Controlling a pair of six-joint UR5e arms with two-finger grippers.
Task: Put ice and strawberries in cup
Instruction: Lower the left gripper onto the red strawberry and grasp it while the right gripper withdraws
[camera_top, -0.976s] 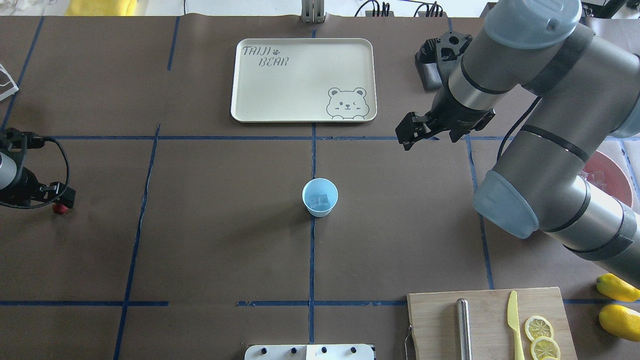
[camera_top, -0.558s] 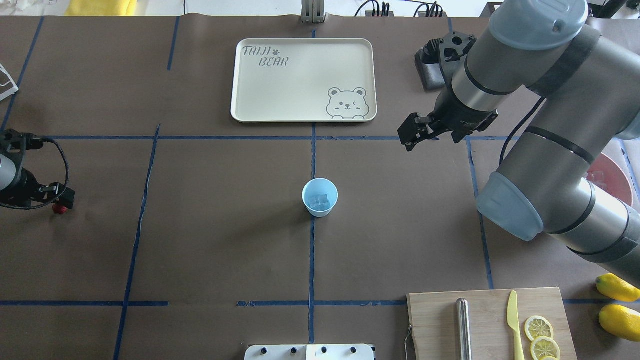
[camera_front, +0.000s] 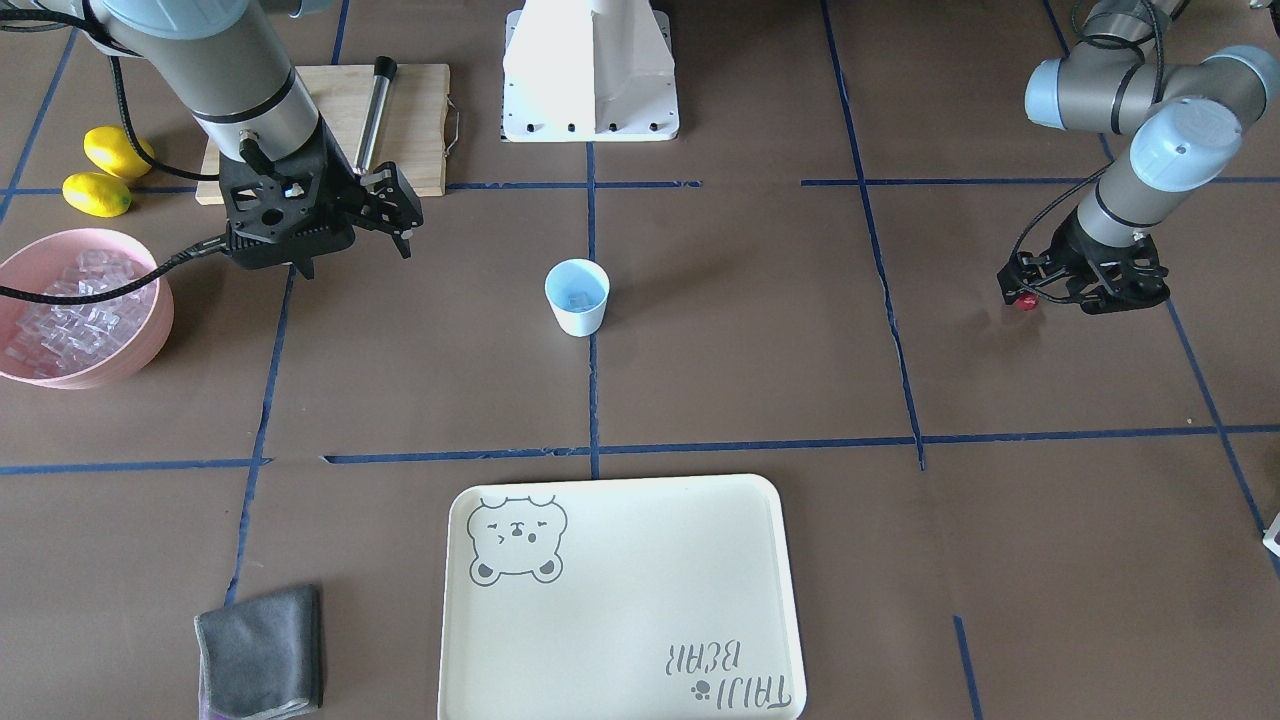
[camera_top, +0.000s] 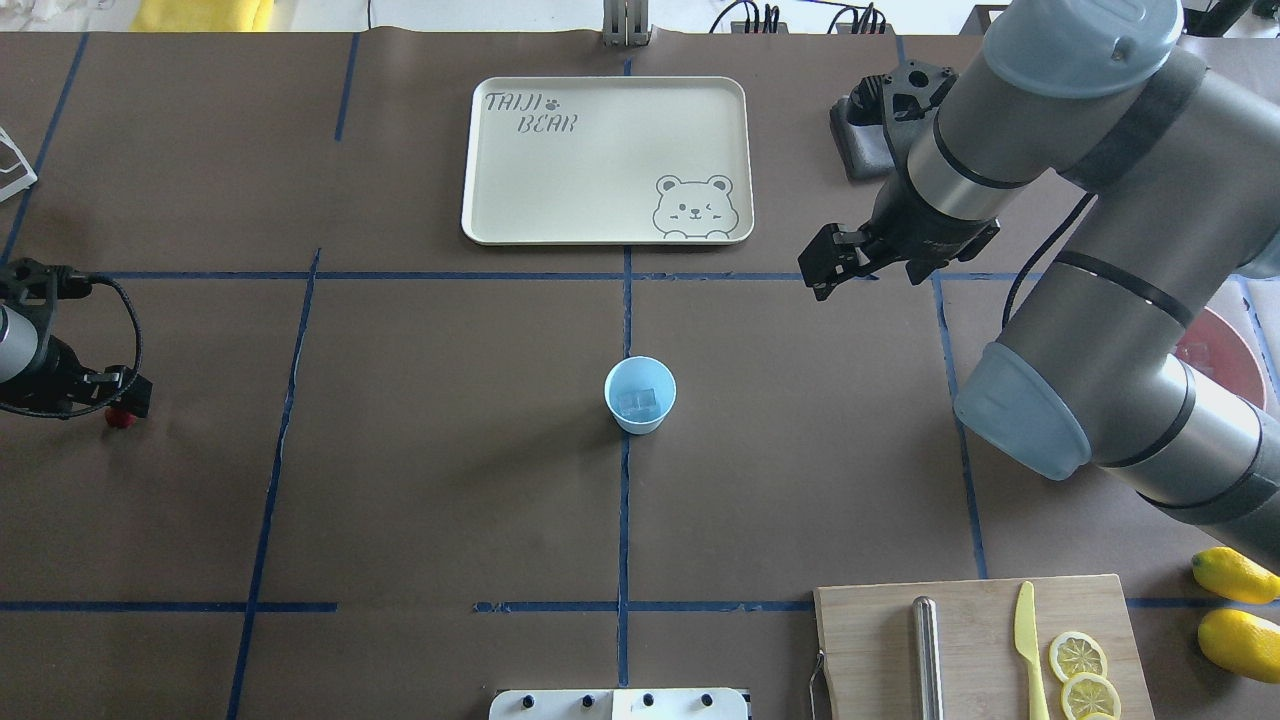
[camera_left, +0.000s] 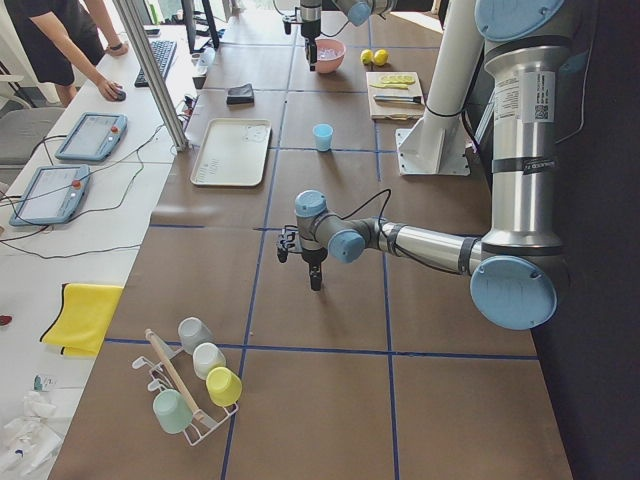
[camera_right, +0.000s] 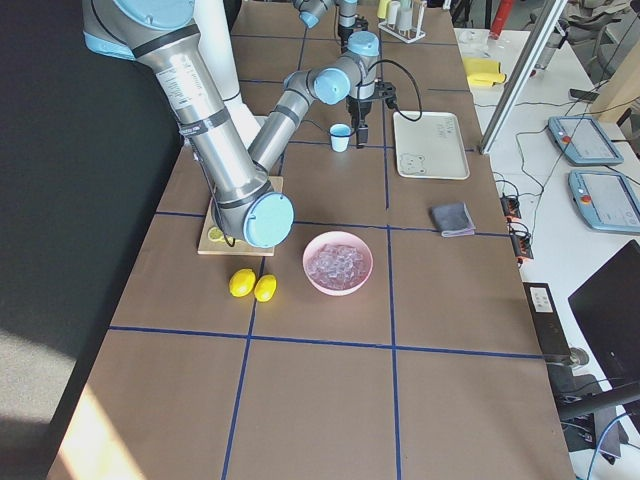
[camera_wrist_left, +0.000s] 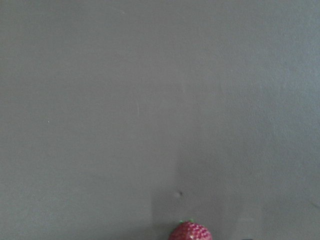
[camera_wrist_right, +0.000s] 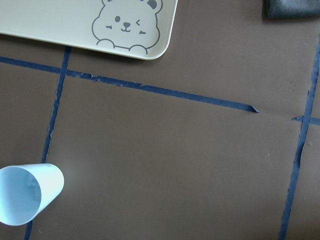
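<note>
The light-blue cup (camera_top: 640, 418) stands upright at the table's middle with clear ice (camera_top: 639, 401) inside it; it also shows in the front view (camera_front: 577, 312) and in the right wrist view (camera_wrist_right: 25, 195). The small red strawberry (camera_top: 119, 418) lies at the far left, right at the tips of my left gripper (camera_top: 128, 398). In the left wrist view only the strawberry's top (camera_wrist_left: 190, 232) shows, at the bottom edge. I cannot tell whether the left fingers grip it. My right gripper (camera_top: 825, 272) hovers open and empty, right of and beyond the cup.
A pink bowl (camera_front: 150, 330) of ice cubes sits on the robot's right. A cream tray (camera_top: 500, 150) lies beyond the cup. A cutting board (camera_top: 870, 640) with a knife and lemon slices, two lemons (camera_top: 1235, 610) and a grey cloth (camera_front: 260, 650) are also on the table.
My right arm and gripper have shifted slightly to the right, away from the cup. My left gripper and the strawberry have hardly moved.
</note>
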